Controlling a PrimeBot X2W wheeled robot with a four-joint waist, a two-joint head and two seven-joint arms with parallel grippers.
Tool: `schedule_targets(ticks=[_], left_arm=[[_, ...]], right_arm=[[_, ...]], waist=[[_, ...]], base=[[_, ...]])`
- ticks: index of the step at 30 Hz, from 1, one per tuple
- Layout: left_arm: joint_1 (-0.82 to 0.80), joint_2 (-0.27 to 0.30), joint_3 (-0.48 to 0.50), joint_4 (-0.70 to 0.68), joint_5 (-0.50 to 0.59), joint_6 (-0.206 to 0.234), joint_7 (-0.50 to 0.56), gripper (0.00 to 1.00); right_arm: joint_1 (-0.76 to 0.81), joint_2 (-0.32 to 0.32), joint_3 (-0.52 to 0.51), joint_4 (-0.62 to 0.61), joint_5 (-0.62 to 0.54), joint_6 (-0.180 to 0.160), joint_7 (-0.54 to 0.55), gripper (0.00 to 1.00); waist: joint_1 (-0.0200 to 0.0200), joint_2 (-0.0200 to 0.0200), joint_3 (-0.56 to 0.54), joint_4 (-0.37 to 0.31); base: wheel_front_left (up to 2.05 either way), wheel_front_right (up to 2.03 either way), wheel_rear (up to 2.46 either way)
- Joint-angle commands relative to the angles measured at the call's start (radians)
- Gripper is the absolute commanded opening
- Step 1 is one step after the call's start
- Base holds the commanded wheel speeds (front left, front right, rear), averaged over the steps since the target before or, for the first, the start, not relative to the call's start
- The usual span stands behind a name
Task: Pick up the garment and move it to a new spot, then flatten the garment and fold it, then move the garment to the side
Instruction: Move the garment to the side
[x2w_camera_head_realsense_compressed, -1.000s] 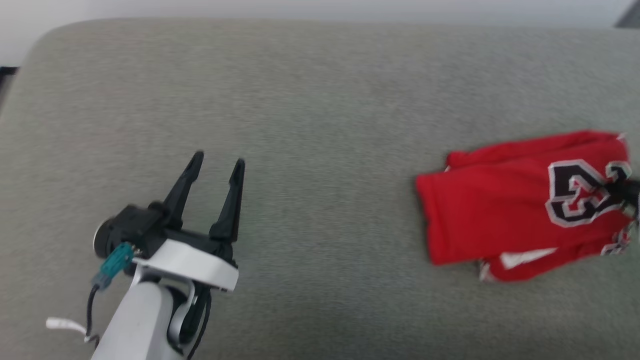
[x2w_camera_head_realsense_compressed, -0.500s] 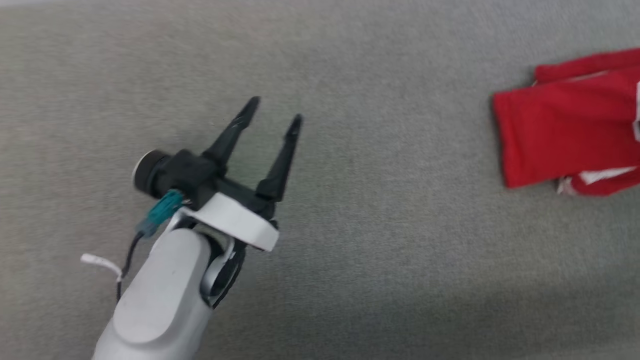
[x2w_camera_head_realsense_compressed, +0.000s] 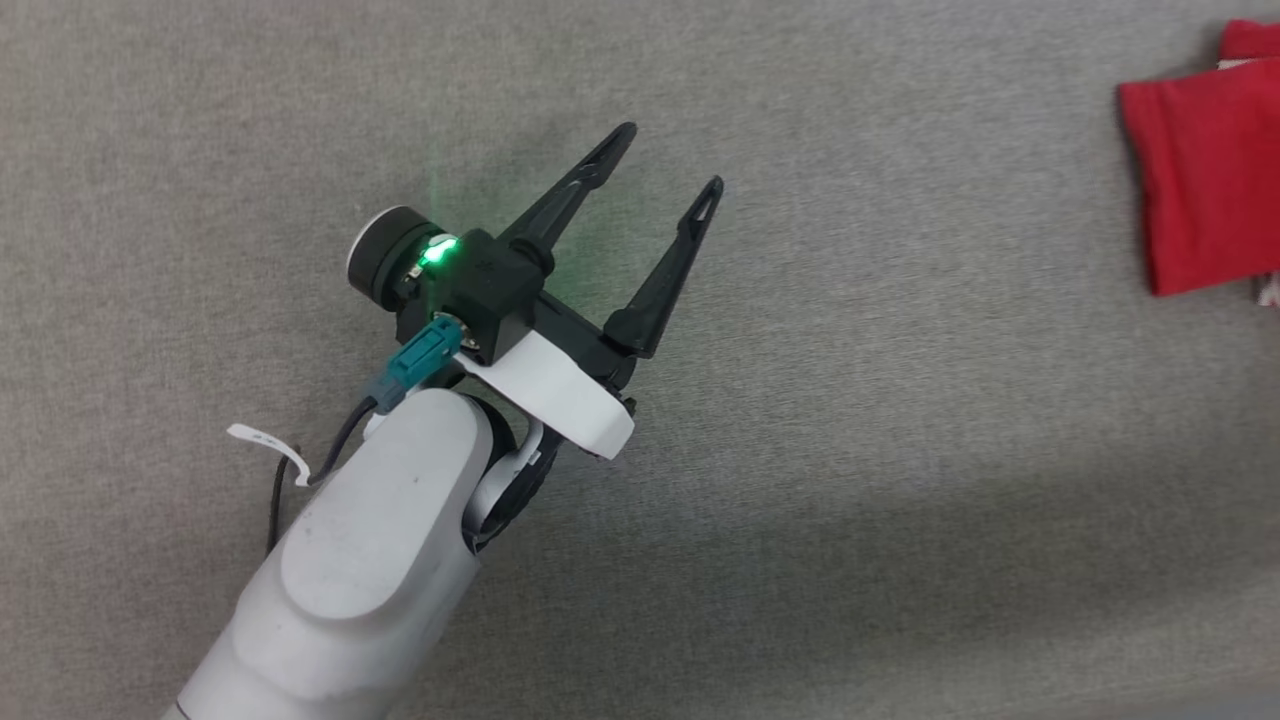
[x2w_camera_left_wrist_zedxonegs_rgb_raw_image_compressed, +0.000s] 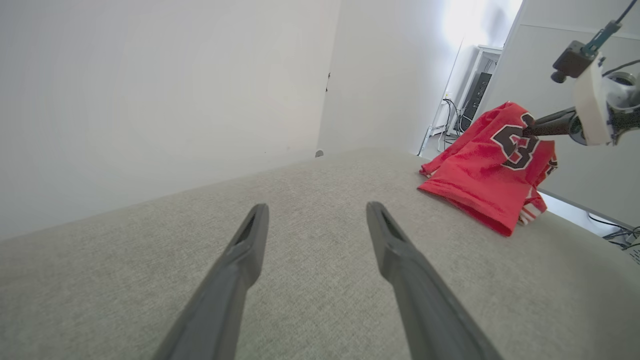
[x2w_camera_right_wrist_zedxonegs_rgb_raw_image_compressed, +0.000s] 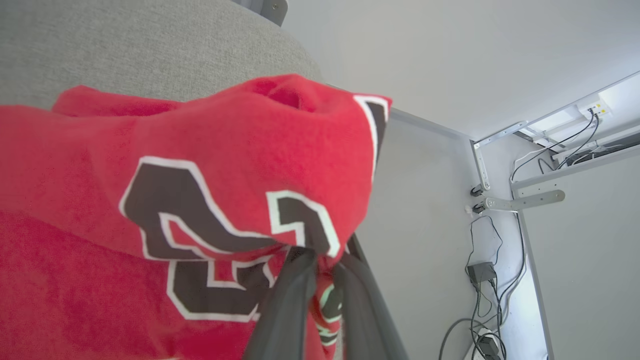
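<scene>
The garment (x2w_camera_head_realsense_compressed: 1200, 170) is a red jersey with black, white-outlined lettering; its red hem end lies on the grey surface at the head view's right edge. In the left wrist view the garment (x2w_camera_left_wrist_zedxonegs_rgb_raw_image_compressed: 492, 170) is lifted at its lettered end, its lower hem resting on the surface. My right gripper (x2w_camera_left_wrist_zedxonegs_rgb_raw_image_compressed: 527, 133) is shut on that lettered fold, and the right wrist view shows my right gripper (x2w_camera_right_wrist_zedxonegs_rgb_raw_image_compressed: 320, 255) pinching the garment (x2w_camera_right_wrist_zedxonegs_rgb_raw_image_compressed: 150, 150) from the side. My left gripper (x2w_camera_head_realsense_compressed: 670, 158) hovers open and empty over bare surface, well left of the garment; between its fingers (x2w_camera_left_wrist_zedxonegs_rgb_raw_image_compressed: 316, 209) is only grey fabric.
A wide grey fabric surface (x2w_camera_head_realsense_compressed: 850, 450) spreads under both arms. A pale wall (x2w_camera_left_wrist_zedxonegs_rgb_raw_image_compressed: 175, 100) stands behind it. Beyond its far end there are cables and a power adapter (x2w_camera_right_wrist_zedxonegs_rgb_raw_image_compressed: 481, 272) on the floor beside a white metal frame (x2w_camera_right_wrist_zedxonegs_rgb_raw_image_compressed: 520, 200).
The head camera has swung, so the garment has slid toward the picture's right edge and my left gripper looms larger and more central. Both grippers keep their states.
</scene>
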Motion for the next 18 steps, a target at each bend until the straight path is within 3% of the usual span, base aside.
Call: schedule_targets(ticks=[1, 7, 8, 9, 10, 11, 18], left_arm=[[-0.014, 0.001, -0.001, 0.003, -0.013, -0.003, -0.005, 1.00], [-0.019, 0.003, 0.010, 0.002, -0.017, -0.003, -0.005, 1.00], [-0.016, 0.005, 0.016, 0.001, -0.017, -0.003, -0.005, 1.00], [-0.011, 0.004, 0.024, -0.003, -0.019, -0.003, -0.005, 1.00], [-0.007, 0.004, 0.031, -0.008, -0.019, -0.003, -0.005, 1.00], [-0.001, 0.006, 0.040, -0.011, -0.020, -0.003, -0.005, 1.00], [0.040, 0.014, 0.098, -0.031, -0.021, -0.003, -0.005, 1.00]], right_arm=[[-0.025, 0.017, 0.006, 0.034, -0.023, -0.001, -0.027, 0.00], [-0.090, 0.089, 0.013, 0.196, -0.054, -0.001, -0.070, 0.00], [-0.101, 0.098, 0.012, 0.214, -0.053, -0.001, -0.076, 0.07], [-0.112, 0.102, 0.011, 0.228, -0.052, -0.001, -0.083, 0.31], [-0.118, 0.105, 0.017, 0.244, -0.056, -0.001, -0.081, 0.49], [-0.120, 0.113, 0.022, 0.249, -0.050, -0.001, -0.077, 1.00], [-0.136, 0.118, 0.017, 0.269, 0.008, -0.001, -0.125, 1.00]], waist=[[0.0000, 0.0000, 0.015, 0.010], [0.0000, 0.0000, 0.031, 0.036], [0.0000, 0.0000, 0.031, 0.038], [0.0000, 0.0000, 0.030, 0.040], [0.0000, 0.0000, 0.028, 0.042], [0.0000, 0.0000, 0.025, 0.042], [0.0000, 0.0000, -0.011, 0.044]], base=[[0.00, 0.00, 0.00], [0.00, 0.00, 0.00], [0.00, 0.00, 0.00], [0.00, 0.00, 0.00], [0.00, 0.00, 0.00], [0.00, 0.00, 0.00], [0.00, 0.00, 0.00]])
